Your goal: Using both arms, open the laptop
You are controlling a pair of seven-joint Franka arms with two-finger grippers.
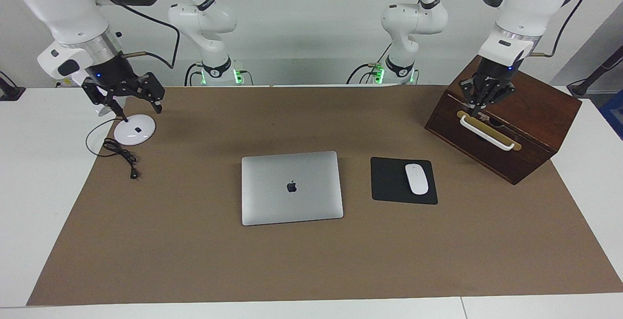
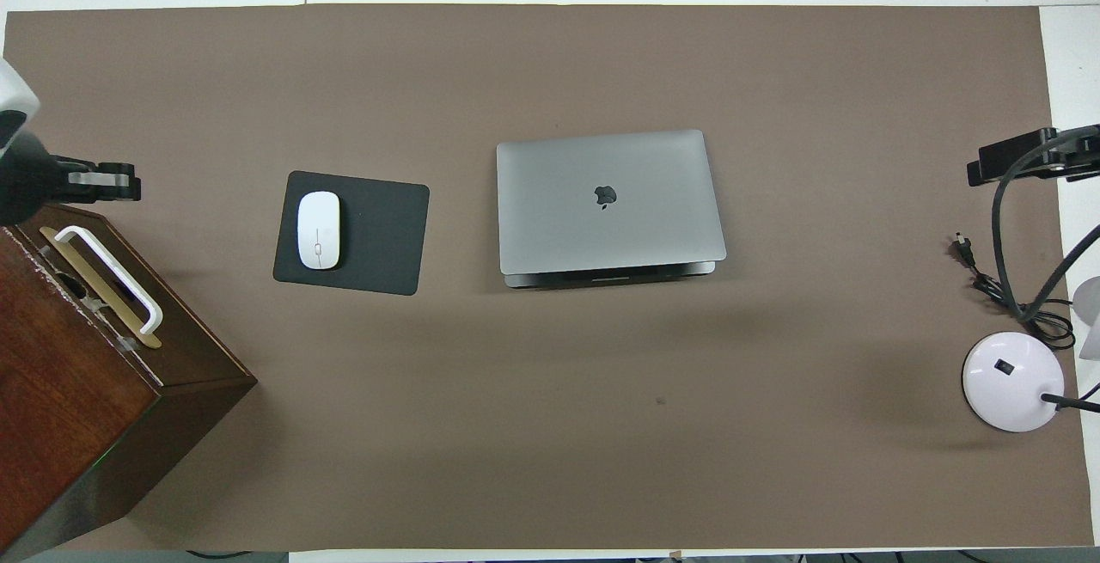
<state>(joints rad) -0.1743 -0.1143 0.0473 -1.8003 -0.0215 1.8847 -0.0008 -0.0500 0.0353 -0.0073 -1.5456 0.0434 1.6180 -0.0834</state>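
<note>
You've opened nothing: the laptop (image 1: 291, 187) lies closed, well apart from both tools, left tool (image 1: 482, 106) clenched (empty) over the box (image 1: 535, 109), right tool (image 1: 127, 96) released.

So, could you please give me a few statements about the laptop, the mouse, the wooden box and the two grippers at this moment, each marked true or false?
1. The thin silver-grey metal laptop lies closed on the brown mat. True.
2. The white mouse sits on the laptop's lid. False: it rests on the black mouse pad beside the laptop.
3. The left gripper is shut, over the dark wooden box near its white handle. True.
4. The right gripper grips the laptop. False: it is open, over the round white lamp base.
5. The box stands toward the right arm's end of the table. False: the left arm's end.
</note>
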